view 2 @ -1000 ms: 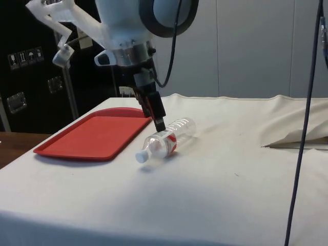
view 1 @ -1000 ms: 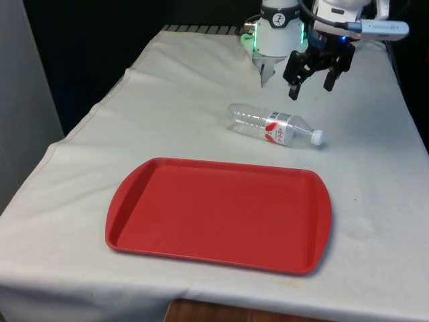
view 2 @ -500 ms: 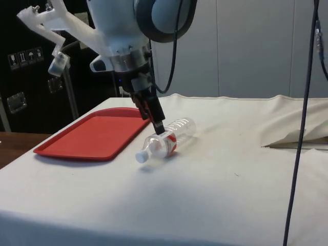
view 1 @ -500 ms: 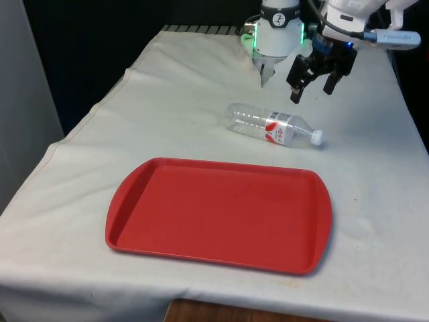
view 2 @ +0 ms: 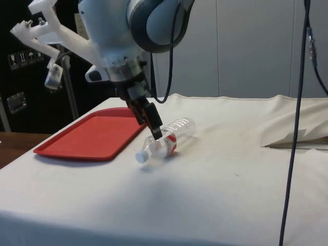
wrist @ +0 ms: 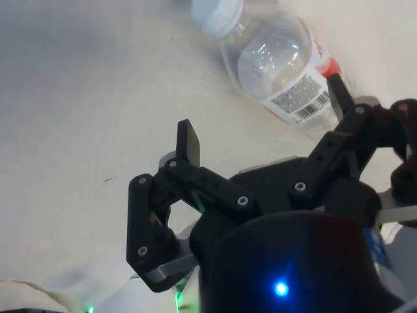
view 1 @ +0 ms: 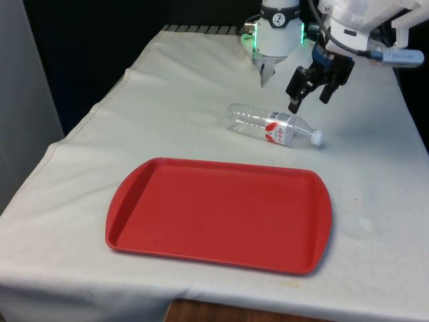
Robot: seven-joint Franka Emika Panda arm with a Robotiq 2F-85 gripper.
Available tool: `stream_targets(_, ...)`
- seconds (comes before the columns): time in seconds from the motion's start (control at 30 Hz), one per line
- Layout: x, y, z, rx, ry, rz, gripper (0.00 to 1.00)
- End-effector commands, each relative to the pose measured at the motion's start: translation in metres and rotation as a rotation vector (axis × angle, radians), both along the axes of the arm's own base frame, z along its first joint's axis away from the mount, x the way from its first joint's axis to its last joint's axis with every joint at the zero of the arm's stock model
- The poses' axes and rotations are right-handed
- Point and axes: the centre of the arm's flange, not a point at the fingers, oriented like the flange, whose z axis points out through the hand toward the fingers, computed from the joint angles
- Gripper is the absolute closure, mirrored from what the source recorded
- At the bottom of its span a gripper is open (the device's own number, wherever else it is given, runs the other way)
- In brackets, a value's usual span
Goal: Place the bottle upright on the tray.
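A clear plastic bottle (view 1: 273, 126) with a white screw cap and a red-and-white label lies on its side on the worktop (view 1: 167, 114), which is covered by a white cloth. In the front view its capped end points towards the front view's right and slightly towards the camera, while its ribbed base points to the front view's left. It lies just beyond the far long edge of a flat red plastic tray (view 1: 221, 213) with rounded corners and a shallow raised rim; bottle and tray are apart, with a strip of bare cloth between them. The tray's inside is bare. The black two-finger gripper (view 1: 310, 97) hangs tilted above the bottle's neck end, close over it but not touching, and its jaws are spread wide with nothing between them. In the side view the gripper (view 2: 154, 130) slants down towards the labelled part of the bottle (view 2: 166, 139), with the tray (view 2: 92, 136) behind it. In the wrist view the bottle (wrist: 273, 62) lies beyond the parted fingers (wrist: 187, 142), its cap and label plainly seen against the cloth.
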Motion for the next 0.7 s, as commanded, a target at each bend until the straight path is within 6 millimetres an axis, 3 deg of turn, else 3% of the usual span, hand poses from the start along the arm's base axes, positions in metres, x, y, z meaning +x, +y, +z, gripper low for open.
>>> stream_targets(0.0, 0.002, 0.000, -0.004, -0.010, 0.011, 0.010, 0.00)
stream_targets(0.67, 0.002, -0.002, -0.020, -0.081, 0.072, 0.107, 0.00)
